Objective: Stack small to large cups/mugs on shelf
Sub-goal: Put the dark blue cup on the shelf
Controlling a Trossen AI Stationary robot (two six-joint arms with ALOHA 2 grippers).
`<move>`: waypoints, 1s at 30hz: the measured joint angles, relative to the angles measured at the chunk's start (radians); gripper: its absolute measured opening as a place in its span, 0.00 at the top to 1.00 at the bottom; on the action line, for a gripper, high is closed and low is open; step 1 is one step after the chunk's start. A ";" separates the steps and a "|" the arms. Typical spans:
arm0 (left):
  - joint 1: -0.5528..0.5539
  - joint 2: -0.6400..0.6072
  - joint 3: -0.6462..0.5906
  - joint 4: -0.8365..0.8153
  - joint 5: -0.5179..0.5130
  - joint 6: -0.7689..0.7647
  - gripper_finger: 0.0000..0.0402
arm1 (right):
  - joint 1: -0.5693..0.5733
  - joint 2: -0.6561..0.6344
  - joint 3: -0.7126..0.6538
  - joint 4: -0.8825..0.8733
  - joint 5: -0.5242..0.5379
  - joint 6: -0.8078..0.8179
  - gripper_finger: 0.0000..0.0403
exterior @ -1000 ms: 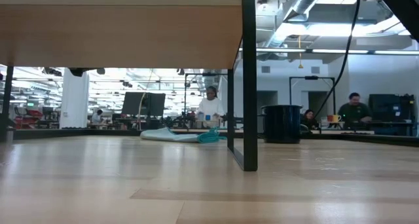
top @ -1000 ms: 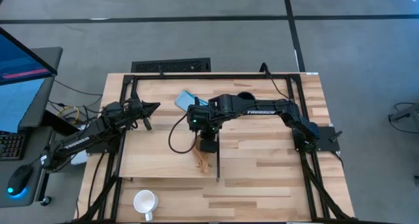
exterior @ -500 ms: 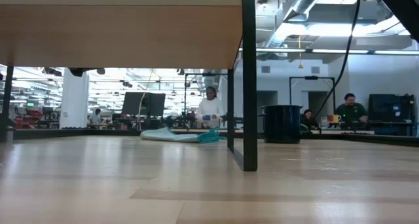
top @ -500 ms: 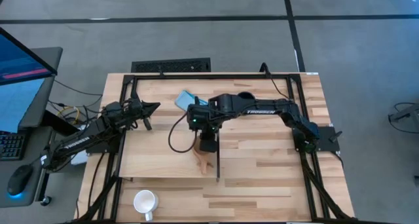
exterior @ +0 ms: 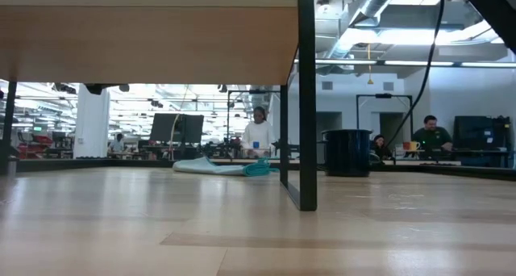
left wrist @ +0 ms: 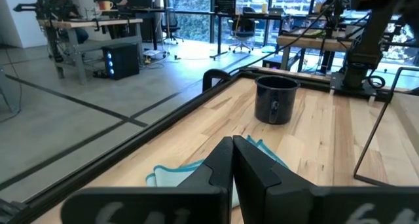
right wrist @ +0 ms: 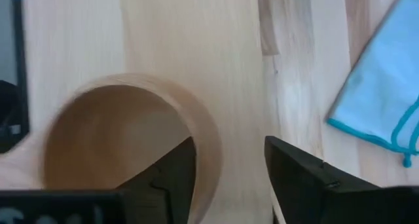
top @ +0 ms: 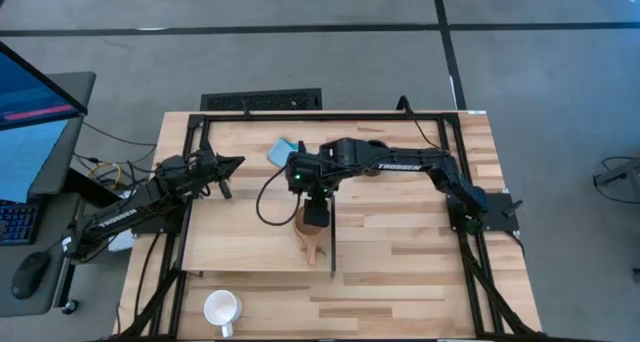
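The small tan wooden cup (top: 311, 235) stands on the shelf (top: 230, 237), near its right edge, stub handle toward the near side. My right gripper (top: 315, 217) is open above it, pointing down, with one finger (right wrist: 169, 175) inside the cup (right wrist: 118, 135) and the other (right wrist: 298, 175) outside its wall. The black mug (left wrist: 276, 99) stands on the table's far side, partly under the right arm. Off the shelf, at the table's near left, the white mug (top: 221, 307) stands upright. My left gripper (top: 227, 172) is shut at the far left, holding nothing. My right gripper stands open astride the cup's wall (right wrist: 211, 145), coming from above. Its inner finger is close to the wall's inside. I cannot tell whether it touches. The outer finger stands clear of it. The cup rests on the shelf.
A folded blue cloth (top: 281, 150) lies on the table beyond the shelf. The shelf is raised on thin black legs (exterior: 307, 106), with room under it. People sit at desks in the room beyond the table.
My right gripper has drawn back a little toward the table's far edge, above the wooden cup. The cup stays on the shelf.
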 joint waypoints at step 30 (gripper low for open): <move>0.000 0.000 -0.001 -0.018 -0.033 -0.009 1.00 | -0.074 -0.407 0.001 0.046 0.249 -0.104 0.51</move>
